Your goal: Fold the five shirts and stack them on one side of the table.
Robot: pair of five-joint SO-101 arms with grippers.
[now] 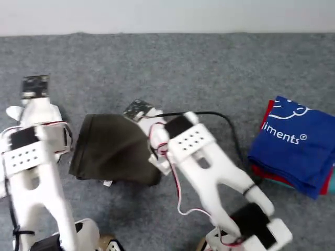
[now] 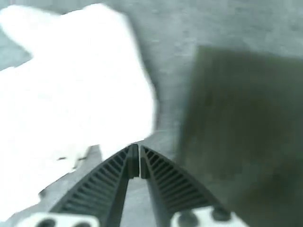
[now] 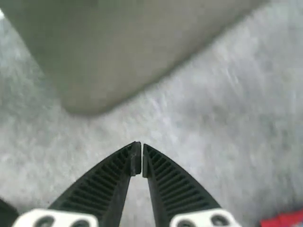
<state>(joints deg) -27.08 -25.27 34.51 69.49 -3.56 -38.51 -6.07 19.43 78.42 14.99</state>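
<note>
A folded dark olive shirt (image 1: 112,149) lies on the grey carpeted table between the two arms. At the right edge a stack of folded shirts (image 1: 296,146) has a blue one on top, with red and teal layers under it. A white shirt (image 1: 13,113) peeks out at the far left, partly hidden by the left arm. My left gripper (image 2: 139,158) is shut and empty, over the carpet between the white shirt (image 2: 61,109) and the olive shirt (image 2: 246,123). My right gripper (image 3: 138,158) is shut and empty, just off a corner of the olive shirt (image 3: 123,42).
A black cable (image 1: 220,123) loops from near the right gripper back to the right forearm. The far half of the table (image 1: 172,68) is bare grey carpet up to the white wall.
</note>
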